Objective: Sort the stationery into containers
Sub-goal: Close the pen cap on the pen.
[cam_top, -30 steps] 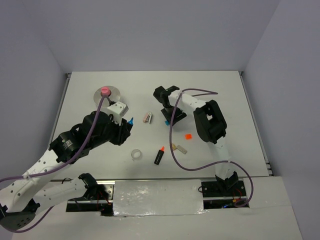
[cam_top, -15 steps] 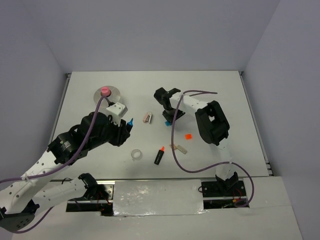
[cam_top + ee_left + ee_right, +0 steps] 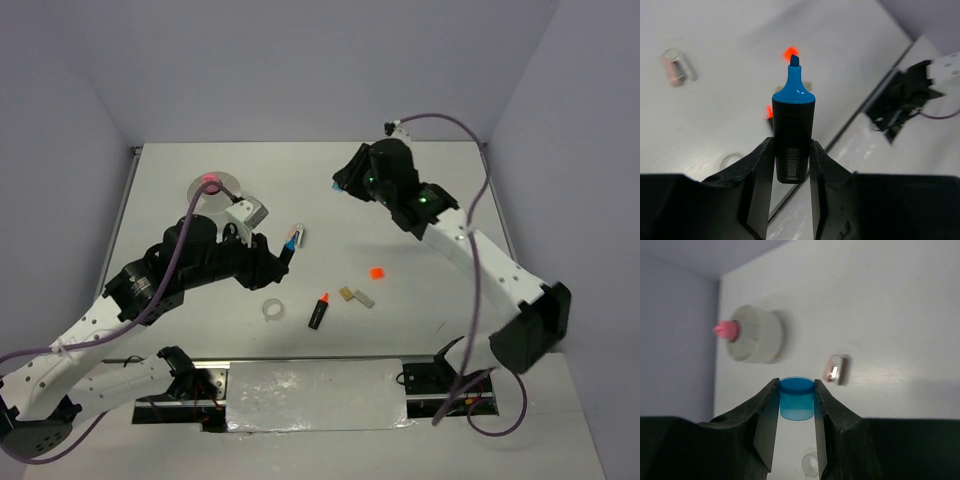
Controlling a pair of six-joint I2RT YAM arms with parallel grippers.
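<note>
My left gripper (image 3: 286,247) is shut on a black marker (image 3: 792,135) with a bare blue tip, held above the table. My right gripper (image 3: 344,181) is raised over the far middle and shut on a translucent blue cap (image 3: 796,399). The round whitish dish (image 3: 222,190) sits far left with a pink cylinder (image 3: 209,181) in it; both show in the right wrist view, the dish (image 3: 757,335) with the cylinder (image 3: 725,329). On the table lie a pink-tan block (image 3: 836,369), an orange square (image 3: 377,271), tan and grey blocks (image 3: 357,296), an orange-tipped marker (image 3: 318,311) and a clear tape ring (image 3: 271,311).
Purple cables trail from both arms above the table. Grey walls close the table at the back and both sides. The arm bases and a foil-covered strip (image 3: 315,390) lie along the near edge.
My right gripper has lifted off the table with the blue cap and swung toward the far side. My left gripper has moved right with the marker.
</note>
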